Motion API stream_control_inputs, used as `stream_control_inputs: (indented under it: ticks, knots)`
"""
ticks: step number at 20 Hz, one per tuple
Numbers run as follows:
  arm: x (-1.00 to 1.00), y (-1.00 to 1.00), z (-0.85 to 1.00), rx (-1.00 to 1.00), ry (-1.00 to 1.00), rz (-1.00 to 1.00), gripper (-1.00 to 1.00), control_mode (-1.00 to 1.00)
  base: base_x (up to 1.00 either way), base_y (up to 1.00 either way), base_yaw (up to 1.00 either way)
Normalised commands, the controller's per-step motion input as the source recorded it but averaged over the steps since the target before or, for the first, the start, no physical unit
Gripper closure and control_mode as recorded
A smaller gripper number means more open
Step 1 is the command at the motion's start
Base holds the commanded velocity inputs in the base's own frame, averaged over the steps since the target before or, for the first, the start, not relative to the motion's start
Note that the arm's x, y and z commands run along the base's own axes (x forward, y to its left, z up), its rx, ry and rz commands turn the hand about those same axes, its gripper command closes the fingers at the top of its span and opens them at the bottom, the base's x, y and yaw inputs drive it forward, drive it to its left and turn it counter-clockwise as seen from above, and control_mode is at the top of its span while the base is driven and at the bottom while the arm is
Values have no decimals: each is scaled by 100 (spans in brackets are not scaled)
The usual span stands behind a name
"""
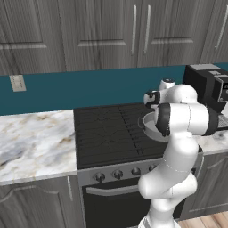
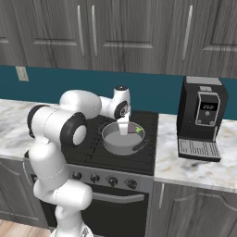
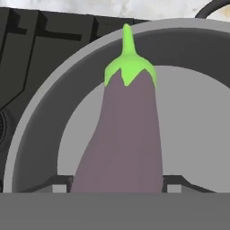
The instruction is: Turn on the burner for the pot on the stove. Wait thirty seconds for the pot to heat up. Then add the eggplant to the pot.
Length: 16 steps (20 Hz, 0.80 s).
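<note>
In the hand view the purple eggplant (image 3: 121, 134) with its green stem cap stands between my gripper's (image 3: 117, 184) two dark fingertips (image 3: 60, 183), which press on its sides. It hangs inside the rim of the grey pot (image 3: 40, 112), above the pot's bare floor. From the right base view the gripper (image 2: 123, 130) points down into the pot (image 2: 115, 147), with the green cap (image 2: 138, 131) poking out beside it. The pot sits on a front right burner of the stove (image 2: 149, 139); black grate (image 3: 45, 45) shows beside it. I see no flame. The arm partly hides the pot (image 1: 149, 125) from the left.
A row of dark knobs (image 2: 95, 177) runs along the stove's steel front above the oven door handle. A black coffee machine (image 2: 201, 115) stands on the marble counter right of the stove. More marble counter (image 1: 31, 138) lies to the left.
</note>
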Motion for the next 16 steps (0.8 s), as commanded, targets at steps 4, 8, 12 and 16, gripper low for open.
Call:
stream_control_inputs:
  ticks: [4, 8, 12, 16]
  knots:
    - [1, 0, 0, 0, 0, 0, -100, -100, 0, 0, 0]
    - [1, 0, 15, 0, -3, 0, -100, -100, 0, 0, 0]
    - [0, 6, 54, 0, -15, 0, -100, -100, 0, 0, 0]
    - [-7, 10, 59, -3, -16, -1, -100, -100, 0, 0, 0]
